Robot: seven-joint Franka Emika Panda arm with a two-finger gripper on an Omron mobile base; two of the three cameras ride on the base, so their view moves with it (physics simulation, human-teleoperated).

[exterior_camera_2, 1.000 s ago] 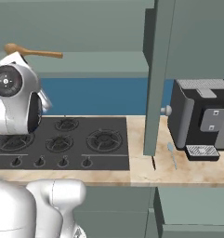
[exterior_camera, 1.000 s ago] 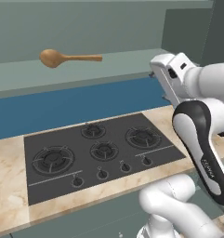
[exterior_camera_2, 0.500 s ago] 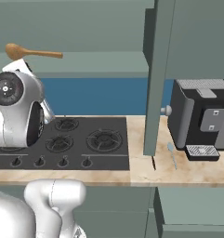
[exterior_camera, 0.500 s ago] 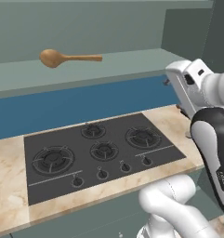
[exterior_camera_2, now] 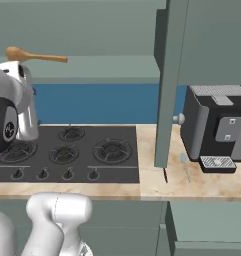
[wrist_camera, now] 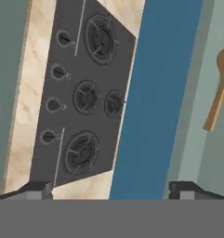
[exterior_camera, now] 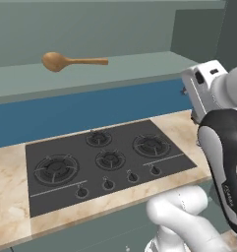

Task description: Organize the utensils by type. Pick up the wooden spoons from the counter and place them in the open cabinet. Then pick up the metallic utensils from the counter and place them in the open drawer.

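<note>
Hand view gives you the gripper (wrist_camera: 111,188): its two dark fingertips stand far apart at the bottom of the picture, fully spread, with nothing between them. Take the black hob (exterior_camera: 107,165) as your landmark. In this view the hob lies ahead of the fingertips, a blue wall panel (wrist_camera: 157,93) runs beside it, and the large wooden spoon (wrist_camera: 219,90) lies beyond that panel.

Left base view places the large wooden spoon (exterior_camera: 73,62) above and behind the hob, flat on the shelf of the open cabinet (exterior_camera: 130,64), bowl to the left and handle to the right. The hob is set into the counter (exterior_camera: 9,197).

Right base view shows you the cabinet door (exterior_camera_2: 168,85) standing open to the right of the hob (exterior_camera_2: 67,152). Further right of the hob, a pale blue-grey spoon (exterior_camera_2: 184,166) lies on the counter (exterior_camera_2: 152,182), just in front of a black coffee machine (exterior_camera_2: 214,130).
</note>
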